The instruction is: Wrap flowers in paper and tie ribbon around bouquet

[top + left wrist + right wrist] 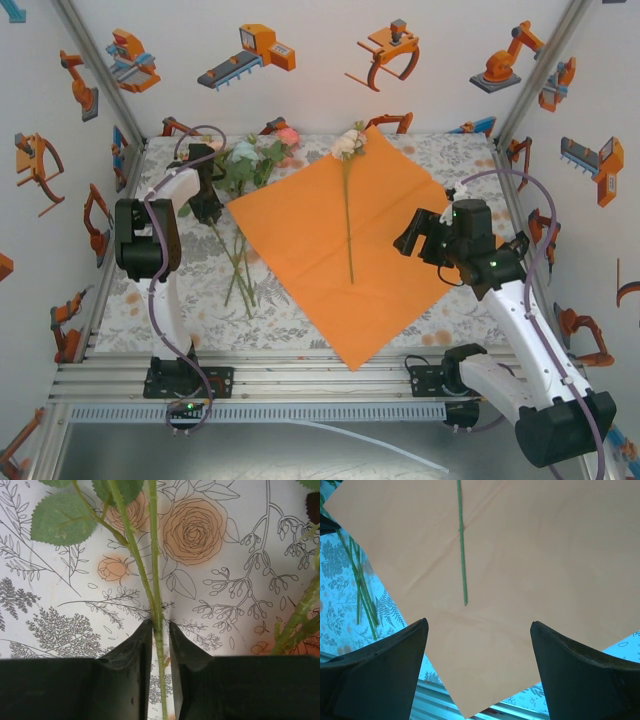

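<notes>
On a floral tablecloth [200,300] within robot-print walls [300,90], the left gripper [160,624] flanks a stem of the flowers [242,162], grip unclear; the right gripper [479,622] gapes over the paper [545,555].

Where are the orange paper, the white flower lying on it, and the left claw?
orange paper [300,250], top view, bare left part of the sheet.
white flower [348,143], top view, its bloom.
left claw [160,625], left wrist view, between its fingertips.
</notes>
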You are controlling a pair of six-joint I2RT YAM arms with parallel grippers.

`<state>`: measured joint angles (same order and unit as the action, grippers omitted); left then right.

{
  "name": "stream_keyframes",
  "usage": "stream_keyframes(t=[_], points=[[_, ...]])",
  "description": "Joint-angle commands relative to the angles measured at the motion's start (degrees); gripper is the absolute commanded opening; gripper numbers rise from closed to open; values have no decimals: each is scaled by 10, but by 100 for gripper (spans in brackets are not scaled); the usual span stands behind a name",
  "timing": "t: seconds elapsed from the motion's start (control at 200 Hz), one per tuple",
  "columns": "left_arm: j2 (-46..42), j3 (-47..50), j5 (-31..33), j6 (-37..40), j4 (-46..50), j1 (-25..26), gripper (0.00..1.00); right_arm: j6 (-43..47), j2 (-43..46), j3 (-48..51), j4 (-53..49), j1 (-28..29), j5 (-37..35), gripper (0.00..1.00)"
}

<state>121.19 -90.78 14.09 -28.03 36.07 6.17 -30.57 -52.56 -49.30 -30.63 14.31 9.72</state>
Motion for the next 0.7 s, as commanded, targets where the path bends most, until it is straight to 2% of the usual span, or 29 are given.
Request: stream_keyframes(t=[0.0, 0.17, 0.295, 0.696], points=[[36, 5, 1, -17, 32, -1, 17, -3, 19, 0, -3, 3, -11, 76], [5, 6, 7, 4, 13, -2, 0, -3, 31, 0, -10, 2, -15, 76], [-40, -14, 48, 36, 19, -8, 0, -5, 32, -2, -12, 2, -16, 76], [-260, 28, 46, 40, -55, -5, 0, -13, 28, -4, -8, 3, -20, 76]])
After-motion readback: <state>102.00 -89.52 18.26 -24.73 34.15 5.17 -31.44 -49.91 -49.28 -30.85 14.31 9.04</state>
